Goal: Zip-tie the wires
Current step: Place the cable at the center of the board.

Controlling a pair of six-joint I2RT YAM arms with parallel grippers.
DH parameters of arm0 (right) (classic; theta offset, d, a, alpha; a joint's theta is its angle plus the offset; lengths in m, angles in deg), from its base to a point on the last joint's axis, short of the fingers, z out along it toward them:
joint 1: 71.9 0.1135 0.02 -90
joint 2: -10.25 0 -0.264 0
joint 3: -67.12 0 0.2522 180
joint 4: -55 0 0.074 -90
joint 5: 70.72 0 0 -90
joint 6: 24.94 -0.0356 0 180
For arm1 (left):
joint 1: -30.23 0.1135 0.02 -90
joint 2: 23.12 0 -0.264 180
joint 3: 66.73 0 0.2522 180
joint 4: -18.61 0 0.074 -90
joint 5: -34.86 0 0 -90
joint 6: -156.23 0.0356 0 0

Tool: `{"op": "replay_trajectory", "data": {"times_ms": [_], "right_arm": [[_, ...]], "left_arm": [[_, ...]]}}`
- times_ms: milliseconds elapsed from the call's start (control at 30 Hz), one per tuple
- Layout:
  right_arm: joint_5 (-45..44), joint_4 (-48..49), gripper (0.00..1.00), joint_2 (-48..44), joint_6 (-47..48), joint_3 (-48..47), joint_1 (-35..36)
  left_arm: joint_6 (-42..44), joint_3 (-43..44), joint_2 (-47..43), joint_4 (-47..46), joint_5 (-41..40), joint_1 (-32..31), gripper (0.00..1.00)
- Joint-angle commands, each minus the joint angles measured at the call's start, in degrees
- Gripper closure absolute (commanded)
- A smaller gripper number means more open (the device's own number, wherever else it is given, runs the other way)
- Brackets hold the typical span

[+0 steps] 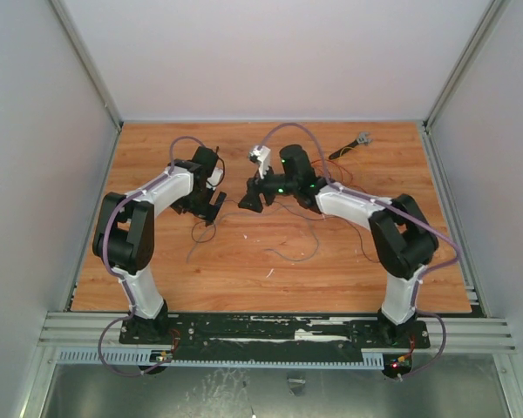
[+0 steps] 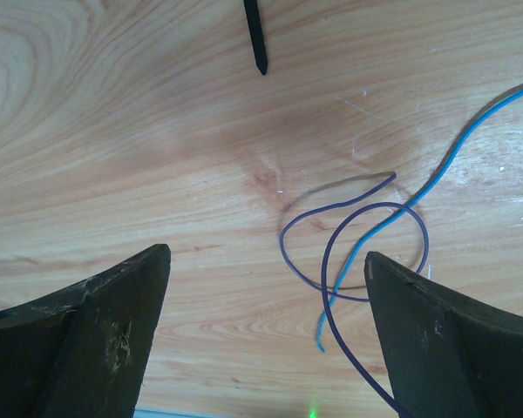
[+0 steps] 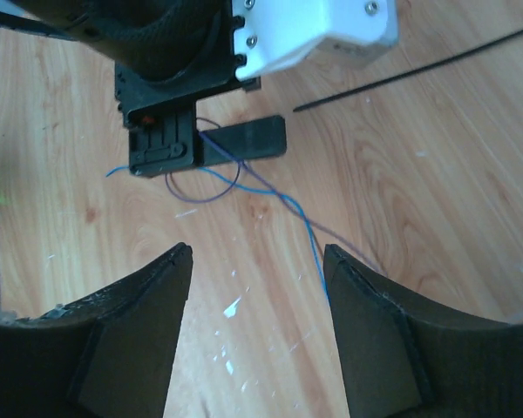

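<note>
At the bottom of the left wrist view the left gripper (image 2: 266,261) is wide open and holds nothing. The wires (image 2: 401,209) lie on the table (image 2: 113,131) near its right finger. The right gripper (image 3: 257,252) is open and empty too. Farther, in the upper right of its view, lies the zip tie (image 3: 418,70).
</note>
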Motion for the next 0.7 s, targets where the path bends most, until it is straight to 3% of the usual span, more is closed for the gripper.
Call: {"op": "replay_trajectory", "data": {"times_ms": [0,233,433,567,667], "right_arm": [[1.3,4.8,0.36,6.3,3.3,-6.8,1.4],[4.4,4.6,0.38,13.1,4.0,-11.7,2.9],[7.7,3.6,0.47,16.4,4.0,-14.5,3.8],[7.5,2.6,0.70,17.4,4.3,-16.2,3.9],[6.4,1.8,0.96,17.1,4.2,-17.0,4.0]], "left_arm": [[0.5,0.0,-2.2,0.3,0.5,0.3,0.02],[0.4,0.6,-2.8,0.4,1.2,0.2,0.02],[0.5,1.2,-2.9,0.3,1.0,0.3,0.02],[0.5,1.2,-3.0,0.3,1.1,0.3,0.02],[0.6,0.8,-3.2,0.3,0.9,0.3,0.02]]}}
